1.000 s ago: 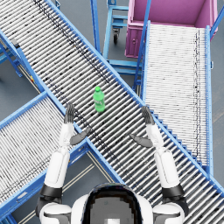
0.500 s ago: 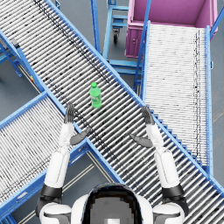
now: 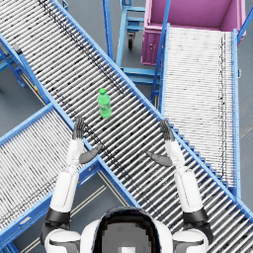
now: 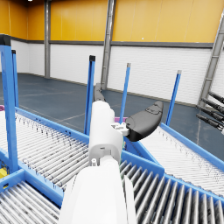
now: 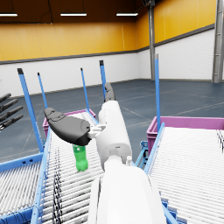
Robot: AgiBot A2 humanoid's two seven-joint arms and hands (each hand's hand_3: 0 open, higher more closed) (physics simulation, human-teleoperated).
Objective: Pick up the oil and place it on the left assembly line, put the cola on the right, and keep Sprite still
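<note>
Starting with the biggest thing, you have the long central conveyor [image 3: 64, 54] running diagonally. Its bed is thin metal rollers in a blue steel frame: hard, ridged and low in friction, so a tall thing stood on it will likely tip easily. The left assembly line [image 3: 29, 158] and right assembly line [image 3: 197, 99] have the same roller build, and a pink bin [image 3: 197, 15] sits at the far end of the right one. Your left hand [image 3: 81, 146] and right hand [image 3: 163, 148] hover over the central rollers, fingers spread, holding nothing. Beyond them the green bottle [image 3: 104, 104] stands upright on the central conveyor, nearer your left hand but apart from it. By its colour it reads as the Sprite, probably light, smooth, slippery plastic that gives a little under pressure. The best hold would be around the mid-body below the cap, but the task says to leave it alone. No oil or cola shows.
</note>
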